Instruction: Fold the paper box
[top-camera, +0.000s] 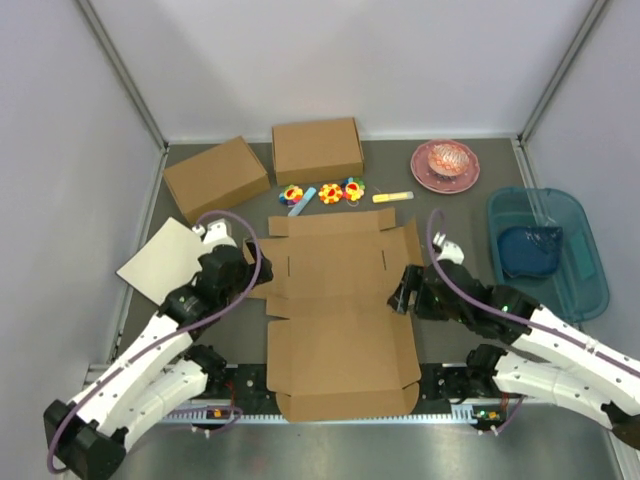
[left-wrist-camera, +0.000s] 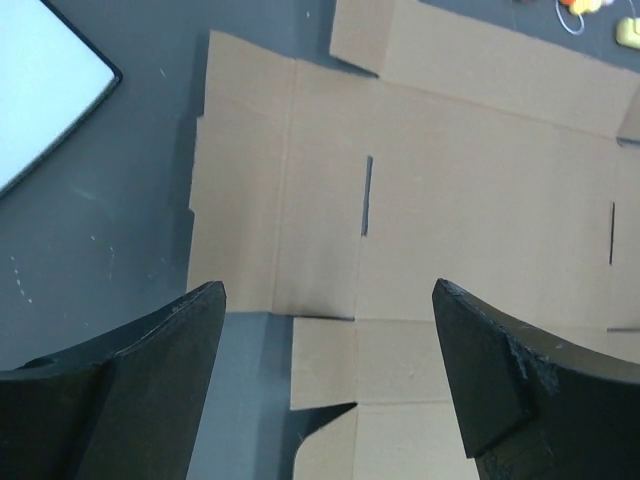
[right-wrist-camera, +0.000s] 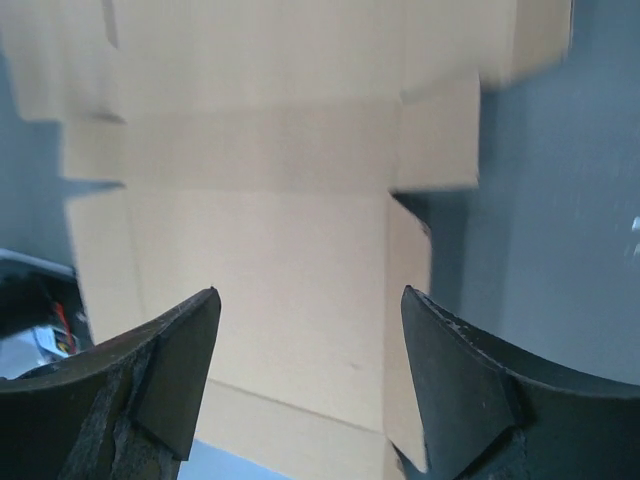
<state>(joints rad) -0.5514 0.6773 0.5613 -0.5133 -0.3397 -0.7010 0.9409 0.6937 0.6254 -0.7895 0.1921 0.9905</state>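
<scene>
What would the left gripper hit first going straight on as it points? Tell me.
Most likely the paper box: the left gripper, open, points down at its flat side panel near a slot. Depth is unclear.

The paper box (top-camera: 340, 300) is plain brown on a dark grey desk (top-camera: 450, 225). The board (top-camera: 160, 258) is off-white and the tub (top-camera: 585, 250) translucent teal. The pink plate (top-camera: 440, 186) holds a bowl (top-camera: 447, 158), seemingly swirled red and white. The toys (top-camera: 330, 193) are red and yellow.

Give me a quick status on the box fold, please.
Left gripper open, empty. Right gripper open, empty. Paper box lying open, unfolded, between arms. Small toys beyond its far edge.
</scene>
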